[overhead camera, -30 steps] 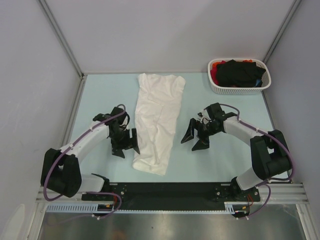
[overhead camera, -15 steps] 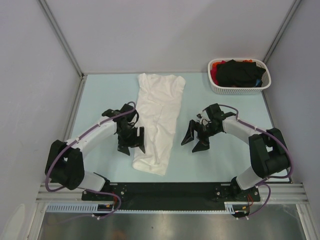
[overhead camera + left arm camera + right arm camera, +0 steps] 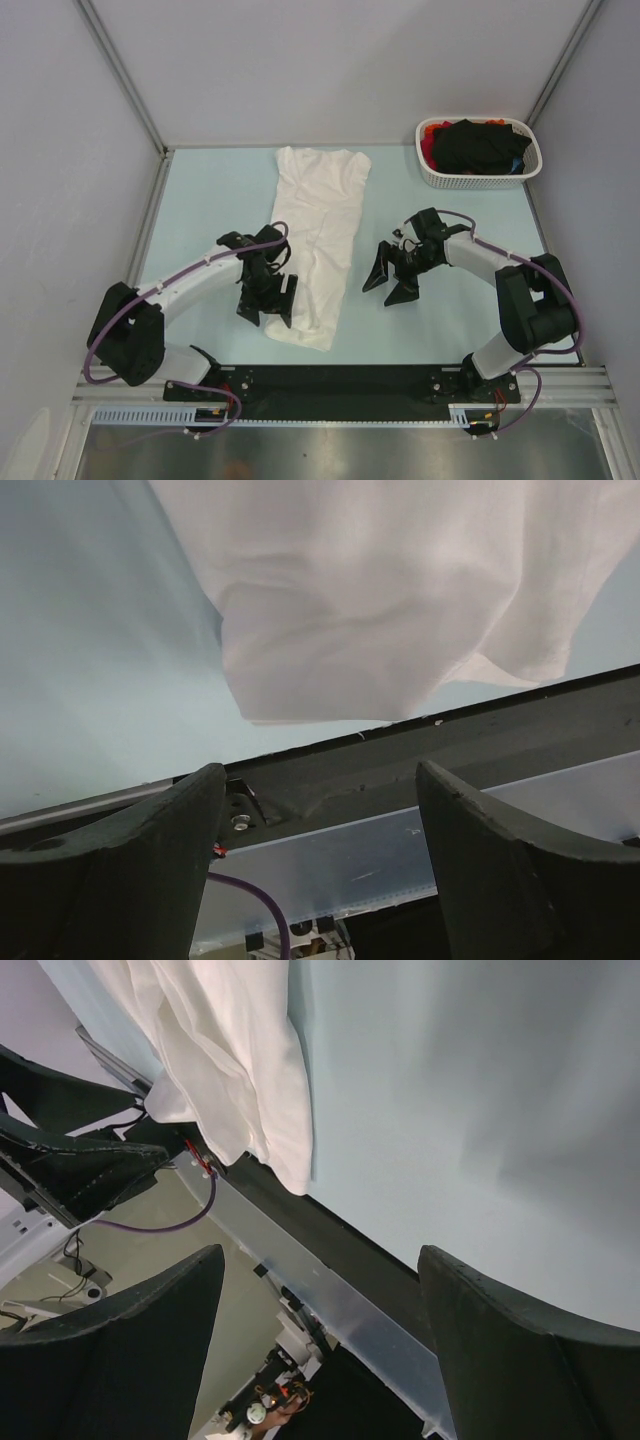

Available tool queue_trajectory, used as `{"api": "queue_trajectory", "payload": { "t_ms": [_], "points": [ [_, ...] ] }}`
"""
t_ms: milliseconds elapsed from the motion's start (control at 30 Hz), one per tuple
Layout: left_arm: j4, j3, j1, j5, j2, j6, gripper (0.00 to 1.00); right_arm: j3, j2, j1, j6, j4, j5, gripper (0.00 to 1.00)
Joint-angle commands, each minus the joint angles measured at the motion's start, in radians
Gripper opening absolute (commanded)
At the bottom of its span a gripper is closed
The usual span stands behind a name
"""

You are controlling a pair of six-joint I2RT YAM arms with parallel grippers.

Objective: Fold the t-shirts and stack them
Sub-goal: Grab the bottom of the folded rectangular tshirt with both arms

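Shirt (image 3: 315, 240), white, lies lengthwise on the desk (image 3: 200, 200). Left gripper (image 3: 266, 317) hovers wide open and empty at its near left edge; right gripper (image 3: 382, 292), likewise open and empty, sits just right of it.

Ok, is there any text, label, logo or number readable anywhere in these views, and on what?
None can be read.
The white shirt: the side that shows is plain, with no print or lettering visible.
The basket and the dark clothes in it: no label seen.
The base plate: any markings on its small parts are too small to read.
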Motion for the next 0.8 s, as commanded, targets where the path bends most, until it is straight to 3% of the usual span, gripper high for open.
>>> {"api": "queue_trajectory", "payload": {
  "t_ms": [0, 233, 300, 333, 400, 433, 467, 767],
  "points": [
    [0.043, -0.015, -0.009, -0.019, 0.018, 0.015, 0.83, 0.029, 0.002, 0.004, -0.017, -0.008, -0.024, 0.84],
    [0.082, 0.018, -0.040, -0.036, 0.108, 0.035, 0.82, 0.028, 0.002, 0.004, -0.012, -0.003, -0.026, 0.84],
    [0.094, 0.029, -0.059, -0.052, 0.154, 0.044, 0.75, 0.032, 0.004, 0.005, -0.011, -0.006, -0.026, 0.84],
    [0.094, 0.043, -0.063, -0.052, 0.168, 0.049, 0.69, 0.034, 0.005, 0.004, -0.011, -0.003, -0.029, 0.84],
    [0.092, 0.057, -0.075, -0.059, 0.199, 0.049, 0.37, 0.038, 0.007, 0.005, -0.009, -0.005, -0.029, 0.84],
    [0.088, 0.064, -0.077, -0.059, 0.203, 0.046, 0.07, 0.040, 0.008, 0.004, -0.009, -0.005, -0.029, 0.84],
    [0.077, 0.066, -0.080, -0.086, 0.207, 0.040, 0.00, 0.041, 0.010, 0.004, -0.009, -0.005, -0.029, 0.84],
    [-0.075, -0.003, -0.079, -0.200, 0.106, -0.034, 0.00, 0.037, 0.011, 0.004, -0.011, -0.002, -0.037, 0.84]
  ]
}}
